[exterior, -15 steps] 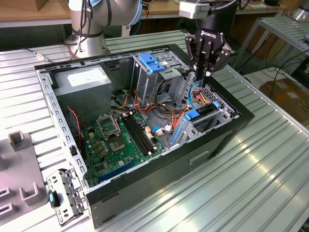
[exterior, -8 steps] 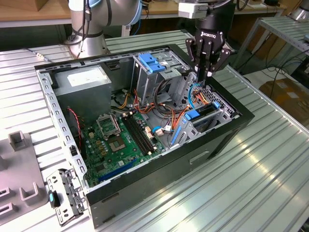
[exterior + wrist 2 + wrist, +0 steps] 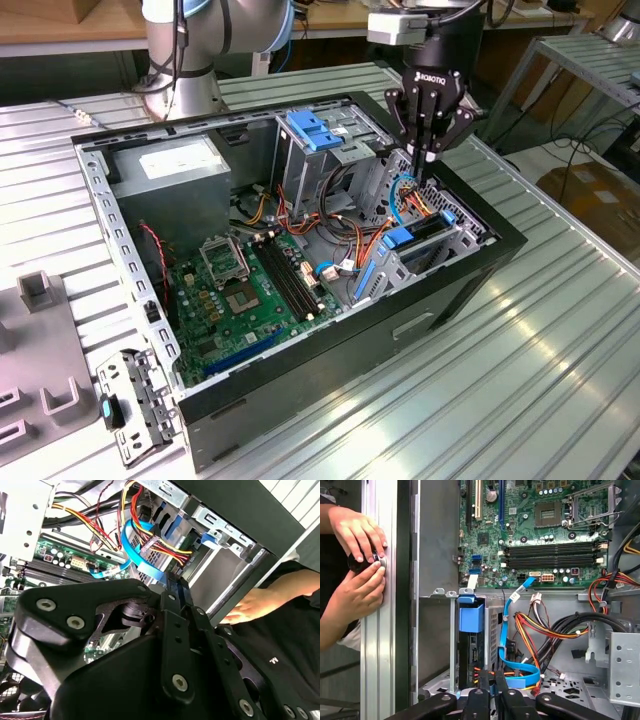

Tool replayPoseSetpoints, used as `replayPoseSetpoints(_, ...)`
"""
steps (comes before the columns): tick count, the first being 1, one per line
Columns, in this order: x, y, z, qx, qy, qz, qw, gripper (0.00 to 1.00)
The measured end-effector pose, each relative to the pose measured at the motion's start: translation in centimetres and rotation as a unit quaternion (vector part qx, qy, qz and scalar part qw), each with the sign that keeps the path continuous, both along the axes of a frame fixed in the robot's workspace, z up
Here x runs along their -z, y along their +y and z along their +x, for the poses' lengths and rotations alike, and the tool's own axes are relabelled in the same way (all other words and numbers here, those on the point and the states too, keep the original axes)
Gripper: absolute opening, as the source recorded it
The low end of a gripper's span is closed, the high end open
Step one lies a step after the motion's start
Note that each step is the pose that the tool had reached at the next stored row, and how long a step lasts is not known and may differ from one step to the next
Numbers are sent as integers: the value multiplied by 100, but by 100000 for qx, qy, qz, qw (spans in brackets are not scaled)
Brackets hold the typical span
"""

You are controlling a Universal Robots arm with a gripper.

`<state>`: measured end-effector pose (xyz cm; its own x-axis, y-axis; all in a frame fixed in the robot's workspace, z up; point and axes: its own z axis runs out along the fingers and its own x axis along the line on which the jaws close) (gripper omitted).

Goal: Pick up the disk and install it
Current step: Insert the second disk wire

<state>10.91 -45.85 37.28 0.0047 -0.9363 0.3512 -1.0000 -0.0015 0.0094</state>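
Observation:
The disk (image 3: 425, 232) stands on edge in the drive cage at the exterior view's right end of the open computer case, with its blue rail end (image 3: 471, 618) showing in the bay. My gripper (image 3: 427, 165) hangs just above that cage among the blue and orange cables, a little behind the disk. Its fingers (image 3: 485, 687) are nearly closed and most likely hold something thin. In the second wrist view the black gripper body (image 3: 150, 650) points at the blue ribbon cable (image 3: 132, 550).
The grey power-supply box (image 3: 180, 165), a blue bracket on the upper cage (image 3: 315, 130) and the motherboard (image 3: 250, 290) share the case. A person's hands (image 3: 360, 565) hold a black round object on the aluminium table beside the case. Grey fixtures (image 3: 40, 350) lie at the left.

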Motion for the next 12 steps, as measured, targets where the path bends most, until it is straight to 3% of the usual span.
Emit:
replayPoseSetpoints(2,10,0,-6,9,-100,17,100000,16)
replayPoseSetpoints(4,14,0,-25,3,-389,23,99999,16)
replayPoseSetpoints(5,17,0,-65,-7,-919,22,99996,16)
replayPoseSetpoints(9,35,-1,-150,-42,-1588,33,99987,16)
replayPoseSetpoints(10,42,-4,-173,-46,-1754,130,99985,16)
replayPoseSetpoints(12,49,-16,-192,-29,-1874,790,99979,16)
